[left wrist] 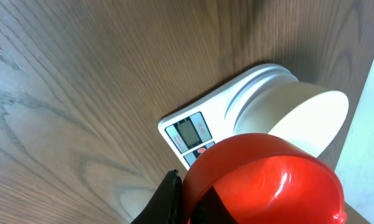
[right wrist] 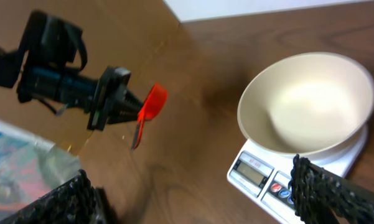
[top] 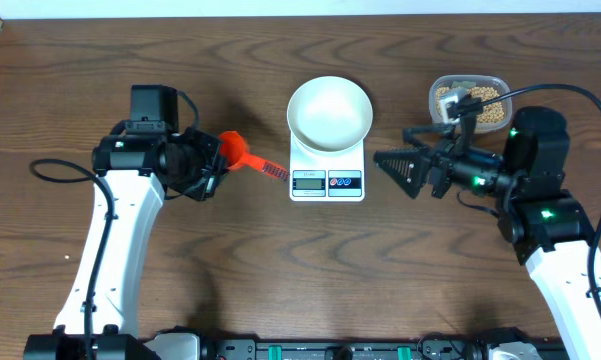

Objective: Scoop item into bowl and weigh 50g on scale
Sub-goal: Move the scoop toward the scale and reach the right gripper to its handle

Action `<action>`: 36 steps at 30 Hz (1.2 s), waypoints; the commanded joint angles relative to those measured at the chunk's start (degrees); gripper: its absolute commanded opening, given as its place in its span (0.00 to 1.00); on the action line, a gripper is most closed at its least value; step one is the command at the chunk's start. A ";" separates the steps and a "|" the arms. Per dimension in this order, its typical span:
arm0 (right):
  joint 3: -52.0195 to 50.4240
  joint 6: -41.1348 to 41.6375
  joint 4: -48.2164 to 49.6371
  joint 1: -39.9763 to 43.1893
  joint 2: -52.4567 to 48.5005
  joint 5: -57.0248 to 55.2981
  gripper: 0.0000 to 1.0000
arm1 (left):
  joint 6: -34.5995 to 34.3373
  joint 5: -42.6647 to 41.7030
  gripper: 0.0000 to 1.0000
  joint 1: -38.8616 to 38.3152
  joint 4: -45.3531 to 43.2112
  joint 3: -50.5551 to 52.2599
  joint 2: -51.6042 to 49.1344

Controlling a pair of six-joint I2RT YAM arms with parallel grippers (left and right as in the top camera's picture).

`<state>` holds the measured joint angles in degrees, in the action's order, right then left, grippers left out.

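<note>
A brown wood-grain worktop (top: 280, 270) carries everything. The white scale (top: 327, 182) sits at upper centre, with a grey display and blue and red buttons on its lower edge; its writing is too small to read. A plain cream bowl (top: 329, 112) stands on it. A clear tub (top: 498, 80) at upper right holds the tan beans (top: 494, 112). The right hand (top: 405, 152) gapes wide, holds nothing, and partly covers that tub. Left of centre, the left hand (top: 212, 165) is clamped on a red scoop (top: 232, 146), just beside the scale.
</note>
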<state>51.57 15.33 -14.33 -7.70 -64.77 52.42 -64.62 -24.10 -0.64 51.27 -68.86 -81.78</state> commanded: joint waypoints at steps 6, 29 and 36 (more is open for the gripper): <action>1.42 -3.87 -4.31 -5.49 -0.07 -0.76 0.99 | -5.20 -0.61 0.07 -3.10 -1.16 -0.37 0.35; 1.09 7.65 -4.76 -14.27 -3.19 -11.02 0.60 | -12.70 1.49 0.07 -11.65 -2.73 -0.37 0.35; 1.09 18.71 -2.16 -18.45 -4.46 -20.79 0.52 | -22.88 4.46 0.07 -15.50 -2.78 -0.37 0.35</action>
<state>51.72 27.46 -17.91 -24.95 -69.10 36.99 -81.08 -22.48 -14.70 48.51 -68.86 -81.78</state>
